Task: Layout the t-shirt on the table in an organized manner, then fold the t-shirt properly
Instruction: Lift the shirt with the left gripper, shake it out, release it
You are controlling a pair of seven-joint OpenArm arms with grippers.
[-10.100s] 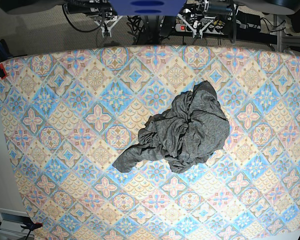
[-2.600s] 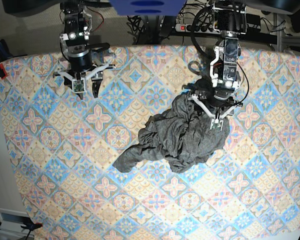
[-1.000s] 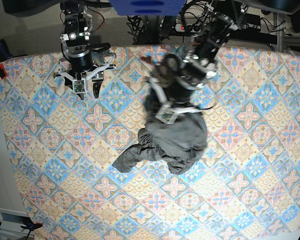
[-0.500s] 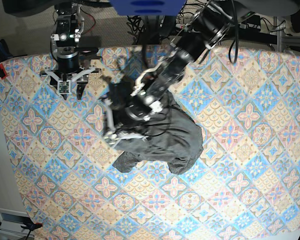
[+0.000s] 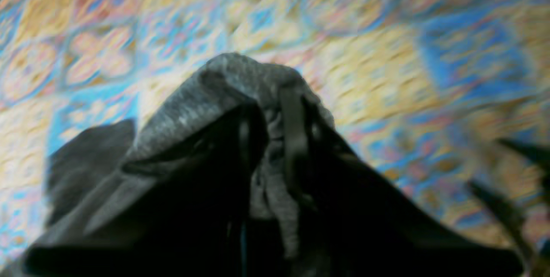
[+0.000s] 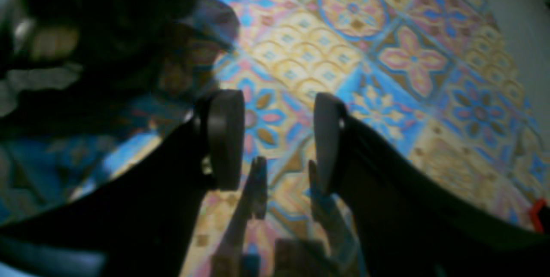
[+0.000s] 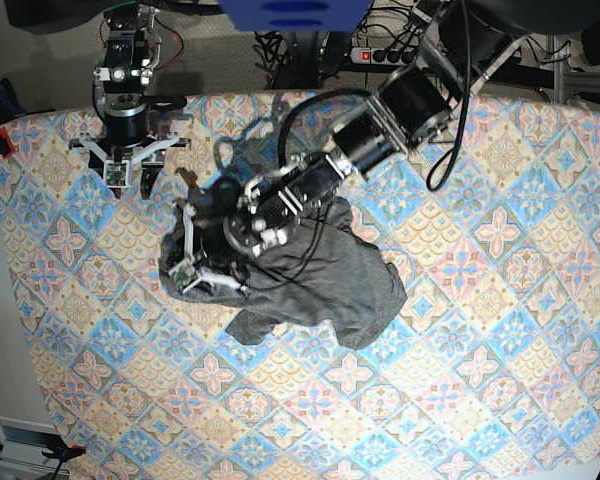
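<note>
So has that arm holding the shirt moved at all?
Yes. The left arm's fingers swept across the table toward the right arm, dragging the shirt along.

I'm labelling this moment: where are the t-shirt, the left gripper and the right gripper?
t-shirt [image 7: 330,285]: base view, on its flat grey body.
left gripper [image 7: 192,268]: base view, between the fingertips, at the shirt's edge.
right gripper [image 6: 277,139]: right wrist view, the gap between its pads.
</note>
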